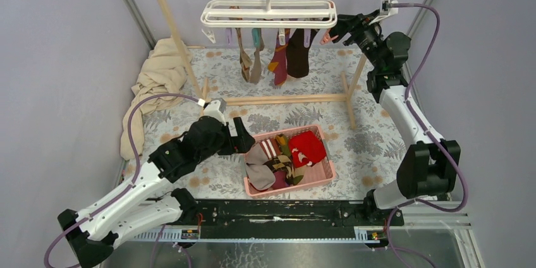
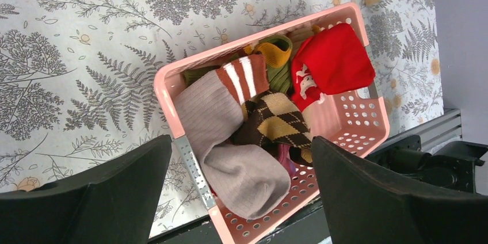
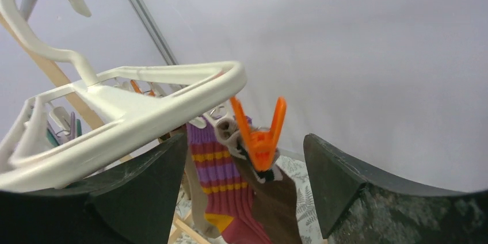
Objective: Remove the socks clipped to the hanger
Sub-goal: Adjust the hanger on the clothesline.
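The job looks roughly half done: a heap of socks already lies in the pink basket (image 2: 167,91) on the tabletop, among them a red sock (image 2: 334,60), an argyle sock (image 2: 276,120), a rust-and-white striped sock (image 2: 244,77) and a taupe sock (image 2: 230,157), while several more remain clipped to the hanger (image 1: 268,12), which hangs by its hook from the rod of the wooden frame (image 1: 180,47) at the far side. From above, about four hanging socks (image 1: 299,53) can be made out under the middle and right part of the rack, though the exact count is hard to tell. The left pincer (image 2: 241,192) hovers by the far-left corner of the basket with its jaws spread wide and nothing between them. The right pincer (image 3: 247,180) is raised at the right end of the hanger, jaws wide apart and empty, with the orange clip (image 3: 262,140) standing between them untouched; that clip bites a brown sock (image 3: 279,209), beside a purple sock (image 3: 221,180) with yellow stripes. Judging from this, the brown one is next to come off, with the rest to follow
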Motion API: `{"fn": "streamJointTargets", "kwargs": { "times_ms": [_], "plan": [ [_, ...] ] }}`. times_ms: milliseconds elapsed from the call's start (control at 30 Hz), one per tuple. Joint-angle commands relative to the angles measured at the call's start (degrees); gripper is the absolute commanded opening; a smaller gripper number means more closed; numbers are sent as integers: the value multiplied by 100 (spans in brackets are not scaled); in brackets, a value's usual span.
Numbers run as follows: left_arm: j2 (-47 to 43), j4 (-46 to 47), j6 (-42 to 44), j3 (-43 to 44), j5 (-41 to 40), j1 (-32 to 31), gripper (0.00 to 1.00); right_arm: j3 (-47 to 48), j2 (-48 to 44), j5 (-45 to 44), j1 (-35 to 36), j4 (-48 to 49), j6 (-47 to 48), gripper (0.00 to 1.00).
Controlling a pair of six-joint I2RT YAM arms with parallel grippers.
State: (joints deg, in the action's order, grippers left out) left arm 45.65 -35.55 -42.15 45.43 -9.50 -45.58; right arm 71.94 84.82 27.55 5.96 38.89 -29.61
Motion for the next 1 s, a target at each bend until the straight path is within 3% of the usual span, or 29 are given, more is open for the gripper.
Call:
{"fn": "streamJointTargets", "kwargs": {
  "times_ms": [0, 467, 700, 967],
  "plan": [
    [38, 268, 146, 247, 115, 36, 99, 426, 439, 48, -23, 827, -147, 80],
    [160, 219, 146, 319, 62, 41, 98, 871, 1250, 223, -49, 1722, -609, 61],
    [200, 242, 137, 301, 102, 41, 98, 711, 913, 306, -51, 1796, -582, 38],
    [-33, 246, 51, 117, 147, 40, 98, -129, -51, 182, -44, 1550, -286, 34]
  ]
}}
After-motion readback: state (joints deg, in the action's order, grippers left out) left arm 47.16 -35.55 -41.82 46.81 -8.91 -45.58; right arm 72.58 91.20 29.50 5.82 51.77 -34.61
